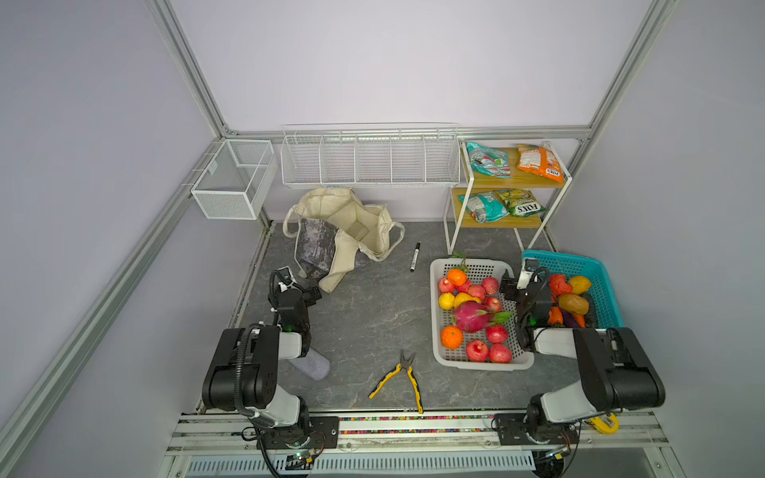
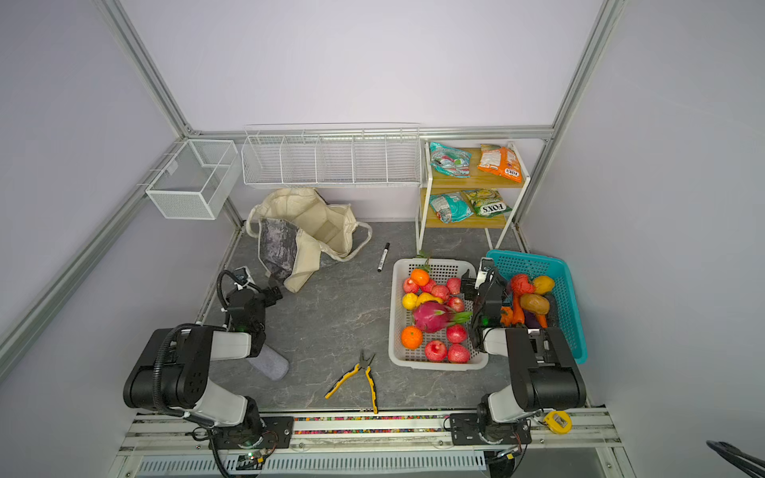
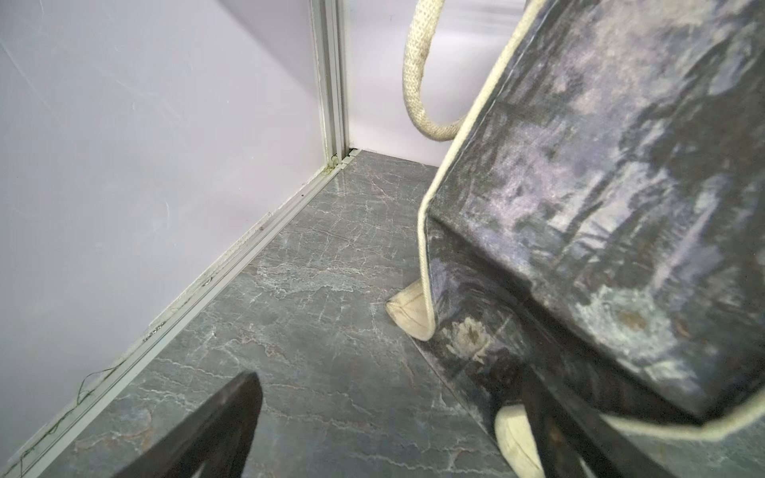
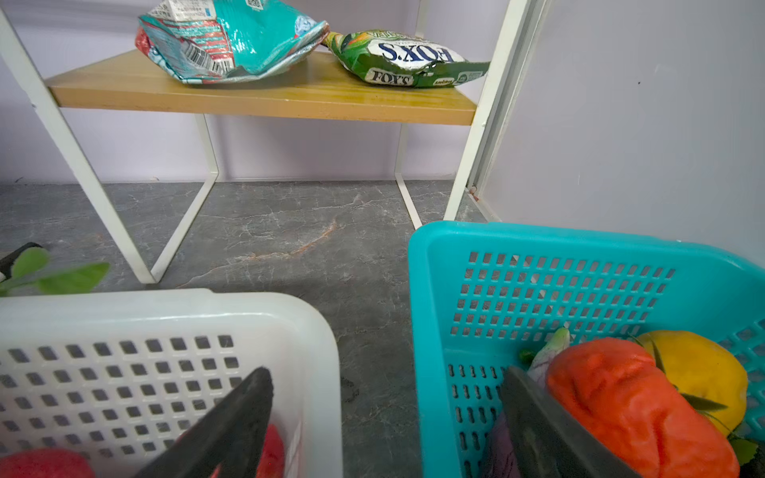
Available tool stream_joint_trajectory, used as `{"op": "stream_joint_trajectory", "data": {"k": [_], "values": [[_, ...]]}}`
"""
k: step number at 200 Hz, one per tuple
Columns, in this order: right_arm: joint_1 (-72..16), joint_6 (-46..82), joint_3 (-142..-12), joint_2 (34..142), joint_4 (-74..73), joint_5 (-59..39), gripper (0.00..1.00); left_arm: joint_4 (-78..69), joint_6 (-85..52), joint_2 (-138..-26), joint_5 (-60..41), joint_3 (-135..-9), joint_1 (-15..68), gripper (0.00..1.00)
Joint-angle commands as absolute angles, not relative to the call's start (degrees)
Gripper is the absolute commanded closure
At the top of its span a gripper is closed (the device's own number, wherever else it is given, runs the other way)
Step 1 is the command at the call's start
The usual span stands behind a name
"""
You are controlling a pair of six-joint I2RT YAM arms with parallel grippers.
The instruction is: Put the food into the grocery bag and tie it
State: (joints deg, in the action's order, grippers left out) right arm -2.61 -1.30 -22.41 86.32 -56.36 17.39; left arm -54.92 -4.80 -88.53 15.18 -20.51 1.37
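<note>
The grocery bag [image 1: 331,223] slumps open at back left with no food visible inside (packing and tying all remain), fruit [image 1: 472,316] fills the white basket [image 1: 434,323] and vegetables the teal basket [image 1: 579,265], packets [image 1: 488,159] sit on the shelf [image 1: 513,178], and the left gripper [image 3: 387,376] by the bag and right gripper [image 4: 387,372] between baskets gape empty.

Cream grocery bag [image 1: 327,207] slumps open at rear left; food [image 1: 472,316] (fruit, vegetables, packets) lies well apart, right.

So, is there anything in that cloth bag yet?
Looks empty: the grocery bag sags open, showing only cream lining in both top views; its folded corners are hidden.
</note>
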Motion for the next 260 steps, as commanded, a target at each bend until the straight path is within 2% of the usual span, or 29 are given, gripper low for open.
{"op": "stream_joint_trajectory", "data": {"k": [1, 230, 245, 260], "values": [[-2.3, -0.3, -21.5, 87.6, -50.7, 16.4, 0.11, -54.8, -4.0, -88.6, 15.6, -20.7, 1.5, 0.01], [-2.1, -0.1, -21.4, 87.3, -50.5, 15.9, 0.12, -55.9, -4.2, -88.5, 15.3, -20.4, 1.5, 0.01], [-2.3, -0.7, -21.9, 86.1, -49.4, 16.0, 0.11, -50.0, -3.4, -84.7, 14.0, -21.7, 1.5, 0.03], [-3.3, -1.6, -25.2, 81.2, -39.2, 17.2, 0.11, -39.5, -2.7, -77.6, 12.5, -24.3, 1.5, 0.06]]}}
